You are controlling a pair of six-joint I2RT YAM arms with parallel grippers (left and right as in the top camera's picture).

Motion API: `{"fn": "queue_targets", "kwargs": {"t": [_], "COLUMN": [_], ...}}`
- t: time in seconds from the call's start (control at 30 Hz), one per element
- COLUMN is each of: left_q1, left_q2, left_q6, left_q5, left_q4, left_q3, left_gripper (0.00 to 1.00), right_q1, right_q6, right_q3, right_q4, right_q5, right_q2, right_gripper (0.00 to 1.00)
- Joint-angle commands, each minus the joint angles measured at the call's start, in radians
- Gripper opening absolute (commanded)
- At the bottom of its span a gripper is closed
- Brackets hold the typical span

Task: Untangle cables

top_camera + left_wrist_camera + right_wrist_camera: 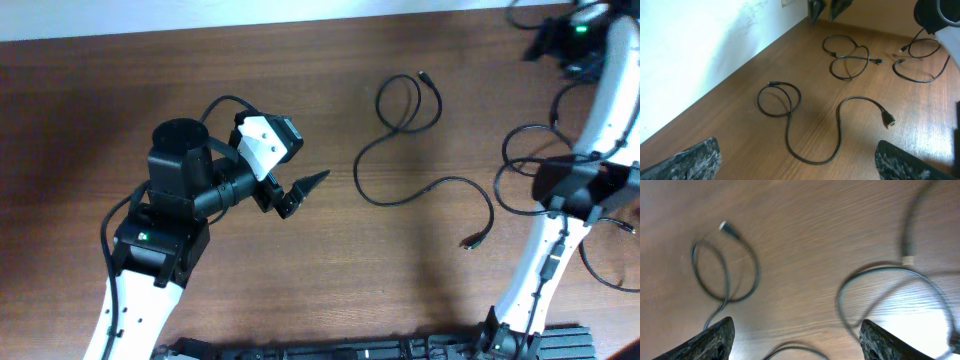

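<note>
The brown tabletop [200, 80] carries everything. My left arm [180, 170] stands over its left half, and my right arm [545, 260] runs along its right edge.

My left pincer [308, 192] is spread wide and holds nothing, aimed across at the right side. My right pincer [797, 341] also has its fingers well apart, with nothing between them and only wood and cords below it.

The nearest cable [788, 127] lies alone in the middle of the tabletop. Its long axis runs from a single loop toward the far edge down toward the near edge, bending like an S. A second cable [850, 58], curled in overlapping loops, lies nearer the right edge. A third cable [915, 81] lies just beside it, close to my right arm.

One plug [888, 119] of the middle cable points toward the near edge. Its other plug [771, 83] sits at the loop, toward the far edge.
</note>
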Motion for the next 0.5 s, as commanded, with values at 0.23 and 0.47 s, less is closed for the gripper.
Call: {"fn": "queue_targets", "kwargs": {"t": [0.23,0.47], "left_q1": [-0.003,-0.003], "left_q2": [0.0,0.0], "left_q6": [0.004,0.004], "left_q5": [0.015,0.015], "left_q4": [0.001,0.001], "left_q3": [0.01,0.01], "left_gripper": [0.99,0.99], "right_q1": [0.225,0.355], "right_q6": [-0.03,-0.103], "right_q3": [-0.399,-0.534], "right_q4": [0.176,0.319], "right_q5": [-0.064,-0.086], "right_q2": [0.007,0.007], "right_gripper": [0.77,0.77]}}
